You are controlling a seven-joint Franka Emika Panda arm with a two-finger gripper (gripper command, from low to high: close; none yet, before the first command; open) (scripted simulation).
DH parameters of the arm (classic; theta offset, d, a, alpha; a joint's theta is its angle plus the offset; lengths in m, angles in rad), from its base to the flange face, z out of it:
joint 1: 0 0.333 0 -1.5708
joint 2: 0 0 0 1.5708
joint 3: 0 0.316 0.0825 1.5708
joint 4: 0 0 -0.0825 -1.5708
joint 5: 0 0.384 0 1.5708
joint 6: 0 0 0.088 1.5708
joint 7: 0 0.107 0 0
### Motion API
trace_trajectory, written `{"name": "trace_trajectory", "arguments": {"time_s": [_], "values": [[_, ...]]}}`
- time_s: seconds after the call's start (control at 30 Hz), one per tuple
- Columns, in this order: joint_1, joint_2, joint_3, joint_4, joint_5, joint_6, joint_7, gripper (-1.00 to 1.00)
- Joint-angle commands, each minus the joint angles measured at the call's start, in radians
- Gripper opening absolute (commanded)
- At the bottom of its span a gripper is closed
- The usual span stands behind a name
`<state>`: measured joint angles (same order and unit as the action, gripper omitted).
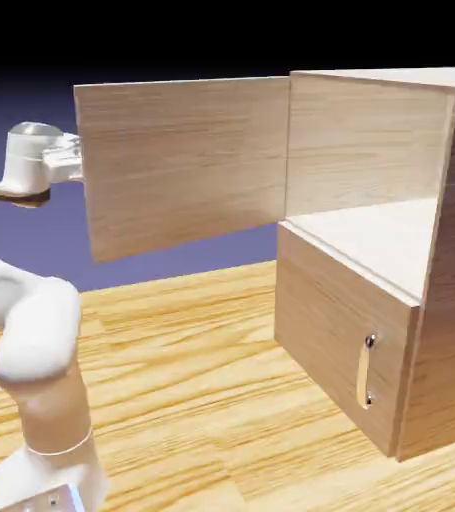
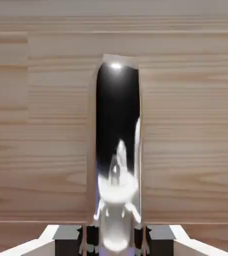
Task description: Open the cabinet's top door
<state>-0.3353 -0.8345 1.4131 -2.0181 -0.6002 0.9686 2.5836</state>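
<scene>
Claw (image 2: 117, 240) level, fingers clamped tight, arm bent.

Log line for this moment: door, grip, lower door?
top door: swung wide open | gripper: shut on top door handle | lower door: closed

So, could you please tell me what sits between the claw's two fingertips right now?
The top door's silver bar handle fills the gap between the claw's fingertips, as the hand view shows; the claw is shut on it.

Hand (image 1: 71, 160) seemingly behind top door (image 1: 186, 165)
</scene>
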Motion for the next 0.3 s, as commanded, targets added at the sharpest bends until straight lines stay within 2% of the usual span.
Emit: {"name": "trace_trajectory", "arguments": {"time_s": [0.0,0.27], "values": [[-0.036,-0.007,0.024,0.031,0.009,-0.018,-0.007,-1.00],[-0.315,-0.095,0.174,0.297,0.064,-0.160,-0.085,-1.00]]}}
